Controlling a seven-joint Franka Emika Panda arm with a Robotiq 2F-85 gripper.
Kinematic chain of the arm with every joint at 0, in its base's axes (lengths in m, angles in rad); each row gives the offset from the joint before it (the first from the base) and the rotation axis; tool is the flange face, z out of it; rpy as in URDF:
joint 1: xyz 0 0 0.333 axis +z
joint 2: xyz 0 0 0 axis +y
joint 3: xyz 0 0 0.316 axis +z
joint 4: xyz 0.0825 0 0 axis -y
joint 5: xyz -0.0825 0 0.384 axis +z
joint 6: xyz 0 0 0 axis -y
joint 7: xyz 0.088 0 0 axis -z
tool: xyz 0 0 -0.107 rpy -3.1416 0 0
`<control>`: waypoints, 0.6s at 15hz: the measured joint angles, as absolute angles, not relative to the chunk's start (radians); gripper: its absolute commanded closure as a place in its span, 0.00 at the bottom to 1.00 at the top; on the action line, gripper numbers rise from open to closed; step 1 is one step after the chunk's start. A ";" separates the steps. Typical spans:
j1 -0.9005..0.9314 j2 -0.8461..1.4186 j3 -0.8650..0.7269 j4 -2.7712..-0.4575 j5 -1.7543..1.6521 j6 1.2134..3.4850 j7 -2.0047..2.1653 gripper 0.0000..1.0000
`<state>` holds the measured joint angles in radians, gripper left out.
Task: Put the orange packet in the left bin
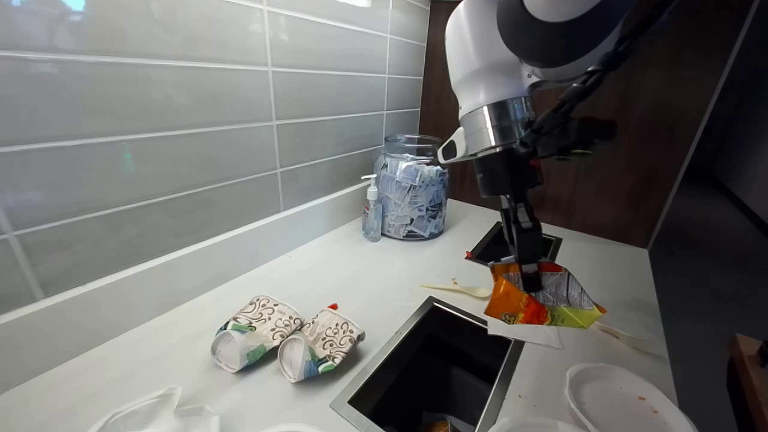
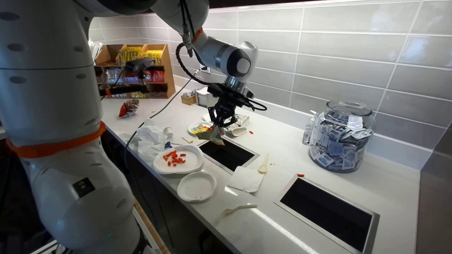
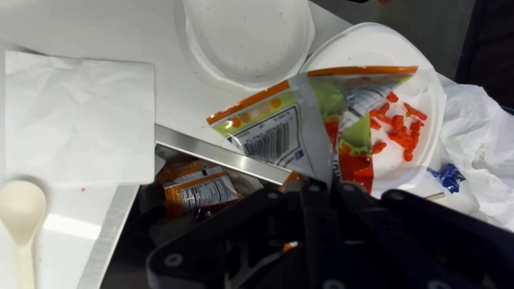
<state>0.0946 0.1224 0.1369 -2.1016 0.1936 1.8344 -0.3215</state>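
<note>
The orange packet (image 1: 517, 305) is a torn, crumpled snack bag with orange, red, green and silver faces. My gripper (image 1: 531, 282) is shut on it, and it hangs from the fingertips above the counter. In the wrist view the packet (image 3: 277, 136) sticks out past the closed fingers (image 3: 330, 192) and covers part of a bin's metal rim (image 3: 209, 151). That bin is the left one (image 2: 252, 157) in an exterior view, where the packet (image 2: 213, 137) overlaps its far end. Its opening is black, and other orange packets (image 3: 202, 190) lie inside.
A second bin (image 2: 373, 229) is set in the counter beside a glass jar (image 2: 344, 141) and a pump bottle (image 1: 372, 216). Plates (image 2: 196, 187), red snack pieces (image 2: 174, 158), a napkin (image 2: 246, 179), spoons (image 2: 263, 165) and crushed cups (image 1: 258, 333) surround the left bin.
</note>
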 measured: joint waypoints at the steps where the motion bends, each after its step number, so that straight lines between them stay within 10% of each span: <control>1: 0.102 0.131 0.143 -2.081 0.184 1.834 -0.323 1.00; 9: 0.124 0.174 0.162 -1.982 0.069 1.868 -0.348 1.00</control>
